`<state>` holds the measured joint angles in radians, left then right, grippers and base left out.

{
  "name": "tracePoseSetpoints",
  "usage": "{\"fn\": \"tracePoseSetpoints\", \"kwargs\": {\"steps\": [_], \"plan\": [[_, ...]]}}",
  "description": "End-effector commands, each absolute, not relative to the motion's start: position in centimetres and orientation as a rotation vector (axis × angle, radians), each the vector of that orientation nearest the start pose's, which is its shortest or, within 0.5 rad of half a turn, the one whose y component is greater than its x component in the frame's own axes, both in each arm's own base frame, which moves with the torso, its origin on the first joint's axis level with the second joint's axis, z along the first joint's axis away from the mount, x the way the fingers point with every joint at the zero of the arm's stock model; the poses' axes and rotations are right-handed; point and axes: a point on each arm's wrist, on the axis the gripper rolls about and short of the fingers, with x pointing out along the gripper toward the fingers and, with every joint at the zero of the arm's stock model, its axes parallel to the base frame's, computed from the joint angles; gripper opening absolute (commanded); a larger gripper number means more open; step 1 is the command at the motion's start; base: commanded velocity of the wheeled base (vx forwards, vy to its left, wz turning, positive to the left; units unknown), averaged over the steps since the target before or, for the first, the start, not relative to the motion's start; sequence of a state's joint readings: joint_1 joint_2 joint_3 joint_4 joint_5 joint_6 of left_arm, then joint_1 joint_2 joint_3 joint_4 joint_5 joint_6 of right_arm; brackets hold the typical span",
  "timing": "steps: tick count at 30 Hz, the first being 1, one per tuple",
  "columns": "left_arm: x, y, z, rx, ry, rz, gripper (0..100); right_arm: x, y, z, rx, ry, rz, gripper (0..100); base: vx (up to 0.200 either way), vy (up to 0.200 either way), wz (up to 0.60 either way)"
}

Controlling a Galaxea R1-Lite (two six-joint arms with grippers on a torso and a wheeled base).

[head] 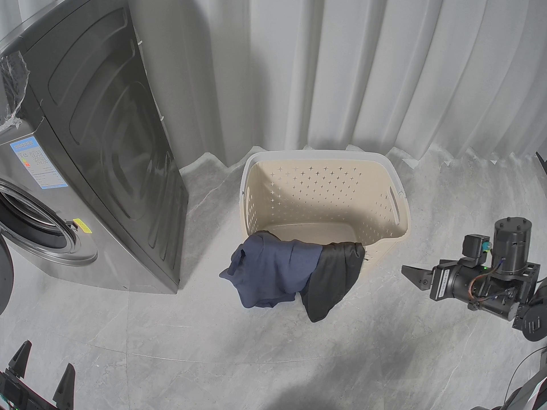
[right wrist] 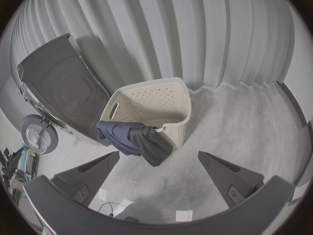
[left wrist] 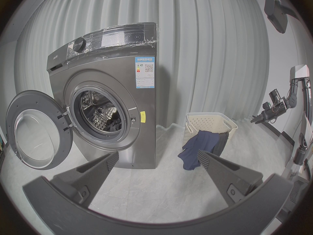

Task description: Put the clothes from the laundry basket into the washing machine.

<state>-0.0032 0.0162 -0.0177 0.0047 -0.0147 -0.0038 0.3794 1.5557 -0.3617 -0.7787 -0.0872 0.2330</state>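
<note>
Head view: left gripper (head: 45,364) low, jaws apart

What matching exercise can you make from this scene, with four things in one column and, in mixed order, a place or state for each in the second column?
Things
1. washing machine door
2. laundry basket
3. blue garment
4. drum

Places and states
A. hangs over the basket's front rim
B. is swung wide open
C. stands upright beside the washing machine
D. already holds a dark piece of clothing

Right pairs: 1-B, 2-C, 3-A, 4-D
</note>
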Motion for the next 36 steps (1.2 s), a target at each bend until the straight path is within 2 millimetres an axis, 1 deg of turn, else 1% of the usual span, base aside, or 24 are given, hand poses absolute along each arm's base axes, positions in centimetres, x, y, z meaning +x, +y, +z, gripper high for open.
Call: {"fn": "tracePoseSetpoints", "kwargs": {"steps": [1,2,5,9,16,19,21,23,24,25,32,36], "plan": [[-2.3,0.0,7.5,-0.005,0.003,-0.018,100,23.2,9.5,10.6,0.126,0.496,0.238,100,0.0,0.0,0.0],[-2.3,0.0,7.5,-0.006,0.003,-0.018,100,23.9,9.8,10.3,0.133,0.498,0.23,100,0.0,0.0,0.0],[-2.3,0.0,7.5,-0.008,0.003,-0.018,100,25.1,10.3,10.2,0.147,0.473,0.218,100,0.0,0.0,0.0],[-2.3,0.0,7.5,-0.006,0.003,-0.018,100,25.7,11.3,9.9,0.141,0.477,0.23,100,0.0,0.0,0.0],[-2.3,0.0,7.5,-0.008,0.003,-0.017,100,27.4,13.6,8.5,0.167,0.507,0.221,100,0.0,0.0,0.0],[-2.3,0.0,7.5,-0.008,0.003,-0.018,100,27.8,14.0,8.2,0.178,0.512,0.218,100,0.0,0.0,0.0],[-2.3,0.0,7.5,-0.009,0.003,-0.017,100,28.7,14.6,7.5,0.186,0.525,0.216,100,0.0,0.0,0.0],[-2.3,0.0,7.5,-0.009,0.003,-0.015,100,28.9,14.8,7.2,0.183,0.533,0.215,100,0.0,0.0,0.0],[-2.3,0.0,7.5,-0.009,0.003,-0.017,100,29.5,15.0,6.5,0.179,0.545,0.211,100,0.0,0.0,0.0],[-2.3,0.0,7.5,-0.009,0.003,-0.015,100,29.5,15.0,6.4,0.179,0.545,0.211,100,0.0,0.0,0.0],[-2.3,0.0,7.5,-0.006,0.003,-0.017,100,31.7,15.8,4.0,0.173,0.571,0.199,100,0.0,0.0,0.0],[-2.3,0.0,7.5,-0.006,0.003,-0.017,100,32.6,16.4,3.3,0.174,0.566,0.201,100,0.0,0.0,0.0]]}}
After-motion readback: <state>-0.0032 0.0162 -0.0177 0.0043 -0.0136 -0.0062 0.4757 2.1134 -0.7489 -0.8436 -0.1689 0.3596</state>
